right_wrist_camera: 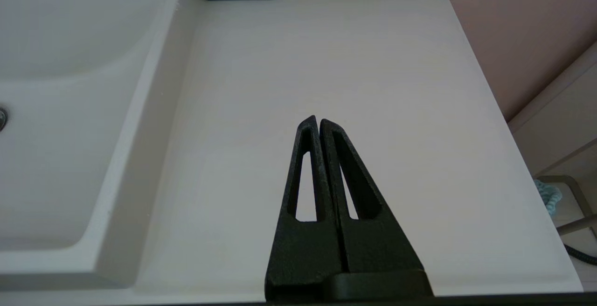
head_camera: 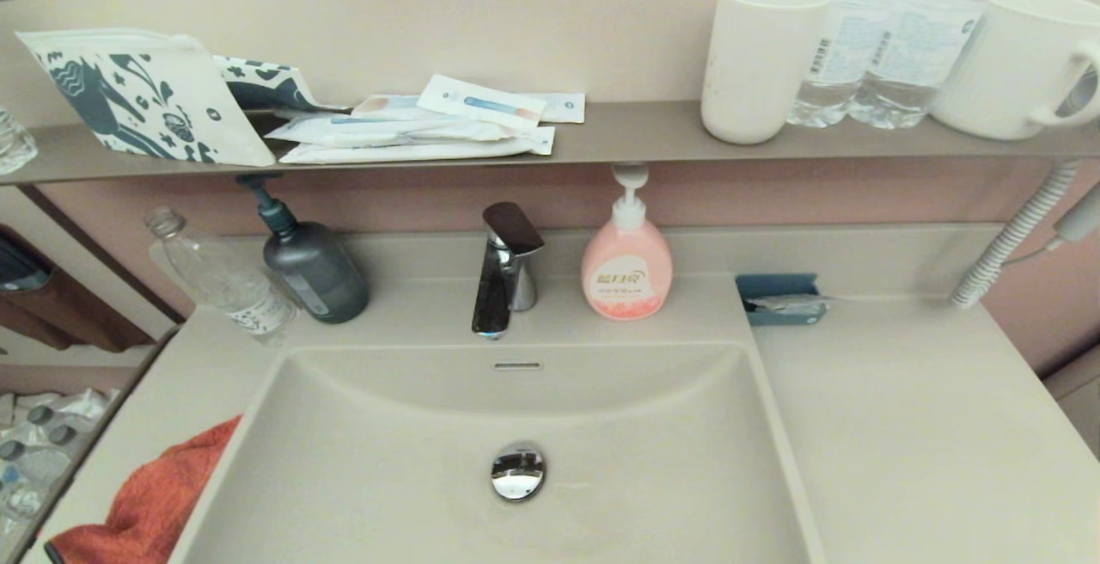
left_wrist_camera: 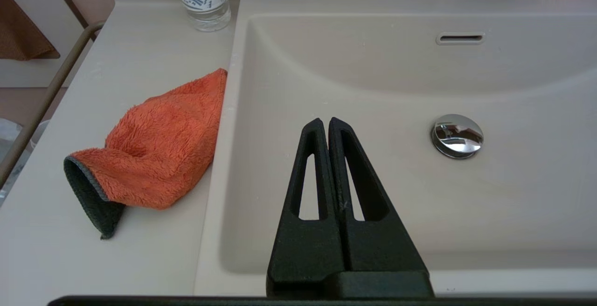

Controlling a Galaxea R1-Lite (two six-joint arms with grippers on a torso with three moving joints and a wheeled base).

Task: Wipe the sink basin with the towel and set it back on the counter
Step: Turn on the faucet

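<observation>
The orange-red towel [head_camera: 146, 504] [left_wrist_camera: 156, 145] lies crumpled on the beige counter [head_camera: 902, 426] [left_wrist_camera: 70, 250], left of the sink basin [head_camera: 412, 461] [left_wrist_camera: 373, 86], with one corner touching the basin's rim. The basin holds only its chrome drain plug [head_camera: 518, 471] [left_wrist_camera: 456, 135], below the overflow slot [head_camera: 517, 365]. My left gripper [left_wrist_camera: 325, 121] is shut and empty, hovering over the basin's left half, apart from the towel. My right gripper [right_wrist_camera: 318, 120] is shut and empty above the bare counter [right_wrist_camera: 350, 63] right of the basin. Neither arm shows in the head view.
Behind the basin stand a chrome tap [head_camera: 507, 267], a pink soap bottle [head_camera: 626, 265], a dark pump bottle [head_camera: 311, 265], a clear water bottle [head_camera: 223, 276] and a small teal tray [head_camera: 782, 297]. The shelf [head_camera: 636, 138] above carries cups, bottles and sachets.
</observation>
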